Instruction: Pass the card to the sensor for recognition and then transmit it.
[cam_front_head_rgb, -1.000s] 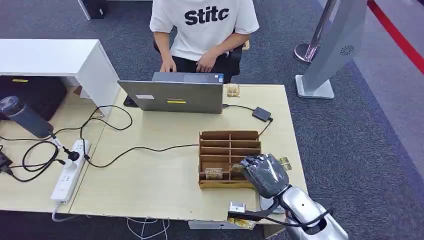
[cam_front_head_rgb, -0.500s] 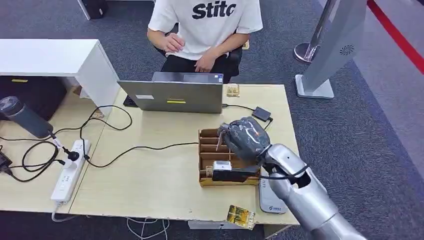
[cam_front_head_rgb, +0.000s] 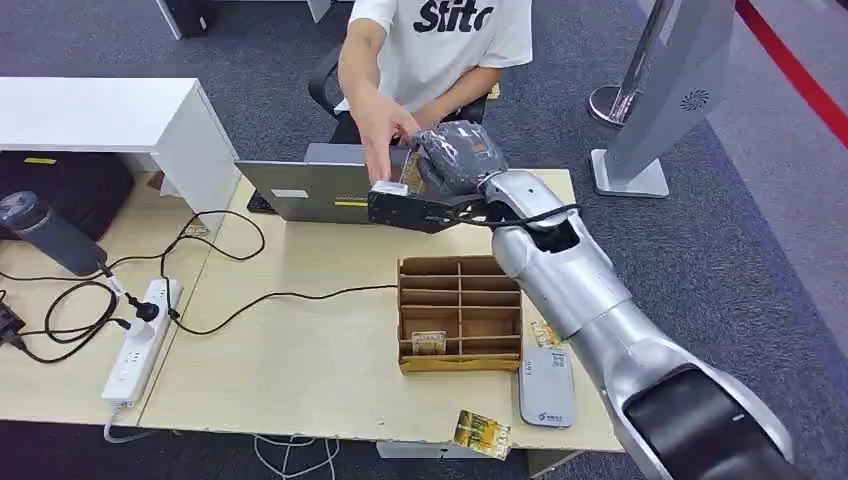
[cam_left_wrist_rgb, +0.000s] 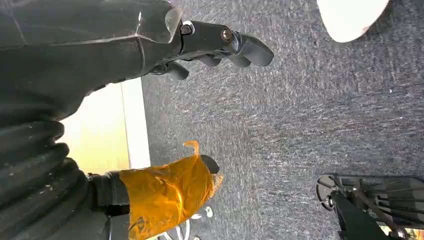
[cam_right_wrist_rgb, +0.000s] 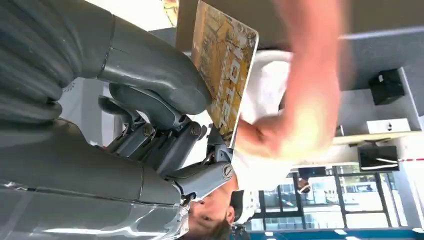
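My right hand (cam_front_head_rgb: 455, 155) is stretched out over the open laptop (cam_front_head_rgb: 345, 190) at the far side of the table. It pinches a gold patterned card (cam_right_wrist_rgb: 225, 65) between thumb (cam_right_wrist_rgb: 150, 65) and fingers. A person's hand (cam_front_head_rgb: 387, 127) reaches in close to the card, and it is blurred in the right wrist view (cam_right_wrist_rgb: 300, 100). The grey card sensor (cam_front_head_rgb: 546, 386) lies flat near the table's front right corner, well behind my hand. My left hand (cam_left_wrist_rgb: 210, 45) hangs above grey carpet with fingers apart and nothing in it.
A brown divided card box (cam_front_head_rgb: 460, 315) stands mid-table with one card (cam_front_head_rgb: 428, 342) in a front slot. Another gold card (cam_front_head_rgb: 481, 433) overhangs the front edge. Cables and a power strip (cam_front_head_rgb: 138, 340) lie at the left. A grey kiosk stand (cam_front_head_rgb: 660, 100) is at the back right.
My right arm swung up from the front of the card box to over the laptop. The person lifted a hand and reached toward my hand.
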